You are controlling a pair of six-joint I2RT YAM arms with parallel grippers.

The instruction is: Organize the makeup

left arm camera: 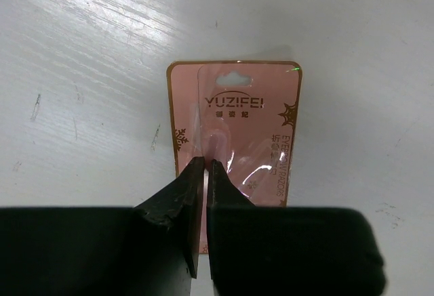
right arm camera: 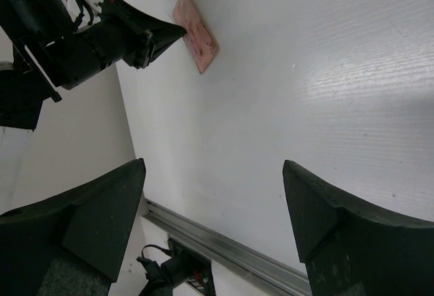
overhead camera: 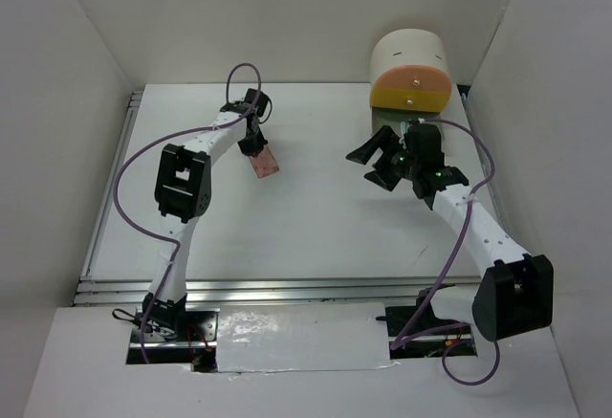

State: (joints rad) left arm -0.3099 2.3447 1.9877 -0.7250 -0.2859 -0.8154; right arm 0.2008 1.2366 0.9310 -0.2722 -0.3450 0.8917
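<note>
Left claw (left arm camera: 206,167) is clamped shut, both fingers pinching the clear plastic over the middle of the pink card (left arm camera: 234,116). It's a tight grip, with only a sliver of card showing between the tips. On the wrist camera the card runs away from the tips toward 12 and 6 o'clock, printed face to the lens, gold border all round, white table (left arm camera: 81,72) behind it. From above, the card sits at 5 o'clock of that claw, around 11 o'clock on the table, and it looks tilted. Whether it touches the surface, I cannot tell. Over to the right claw (right arm camera: 213,167): fingers spread wide, nothing between them, hanging over the table. It sits at 7 o'clock of the drawer unit (overhead camera: 411,74), just beside it, and well apart from the card, which lies off at its 9 o'clock.
</note>
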